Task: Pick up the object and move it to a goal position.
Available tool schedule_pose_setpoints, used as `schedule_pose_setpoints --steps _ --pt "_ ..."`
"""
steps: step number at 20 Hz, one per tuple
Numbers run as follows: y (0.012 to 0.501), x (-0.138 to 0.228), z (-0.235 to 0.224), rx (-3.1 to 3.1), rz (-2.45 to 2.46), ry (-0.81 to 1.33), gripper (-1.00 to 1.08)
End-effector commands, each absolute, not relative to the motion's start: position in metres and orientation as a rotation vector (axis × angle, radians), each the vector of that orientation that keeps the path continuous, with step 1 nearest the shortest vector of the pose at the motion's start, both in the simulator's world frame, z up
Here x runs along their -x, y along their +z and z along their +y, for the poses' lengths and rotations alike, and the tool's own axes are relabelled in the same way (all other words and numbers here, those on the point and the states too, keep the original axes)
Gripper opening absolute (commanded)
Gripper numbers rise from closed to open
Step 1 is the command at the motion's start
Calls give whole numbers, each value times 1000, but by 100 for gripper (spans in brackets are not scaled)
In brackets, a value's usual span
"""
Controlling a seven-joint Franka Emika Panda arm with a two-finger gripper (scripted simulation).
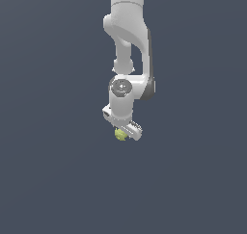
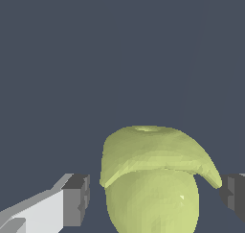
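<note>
Plain dark blue-grey background in both views; no table edge, no markings, no goal marker visible anywhere.

White arm (image 1: 126, 45) hanging down from the top of the exterior view, wrist tilted, gripper (image 1: 126, 131) at its lowest point. Small yellow-green ball (image 1: 120, 134) at the gripper's tip, partly hidden by the white fingers, on the side toward the exterior view's left.

Wrist view: ball (image 2: 152, 179) large and central, lumpy, with an overhanging ridge across its upper part. One grey finger pad (image 2: 76, 200) on one side, standing clear of the ball with dark background showing between. Other pad (image 2: 233, 194) at the far side, touching or nearly touching the tip of the ridge; contact not certain. Gripper (image 2: 154, 198) thus spread around the ball, not yet pinching it on both sides.

Whether the ball rests on a surface or hangs above one: cannot tell, no shadow or ground line.

Judged step: grasp phase, fingers bracketing the ball, closure not complete. Next move likely calls for closing evenly until both pads bear on the body below the ridge, then lifting. Risk: lopsided contact on the ridge nudging the ball sideways.
</note>
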State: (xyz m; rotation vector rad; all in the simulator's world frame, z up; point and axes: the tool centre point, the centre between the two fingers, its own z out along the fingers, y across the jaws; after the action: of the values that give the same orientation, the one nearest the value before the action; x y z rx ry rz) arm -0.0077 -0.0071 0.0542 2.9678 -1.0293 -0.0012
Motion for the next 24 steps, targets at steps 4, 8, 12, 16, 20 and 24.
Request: schedule_pose_setpoints --steps 4,8,12,16,20,24 --pt "41 7 -7 -2968 -1031 0 100" --pt "40 7 -7 -2968 -1031 0 -100" --pt "40 7 -7 -2968 -1031 0 -100" --pt "41 6 -6 -2969 -1030 1 -100" --pt "45 4 -6 -2969 -1030 1 -100" --pt "58 -2 -5 -2969 -1030 1 -100"
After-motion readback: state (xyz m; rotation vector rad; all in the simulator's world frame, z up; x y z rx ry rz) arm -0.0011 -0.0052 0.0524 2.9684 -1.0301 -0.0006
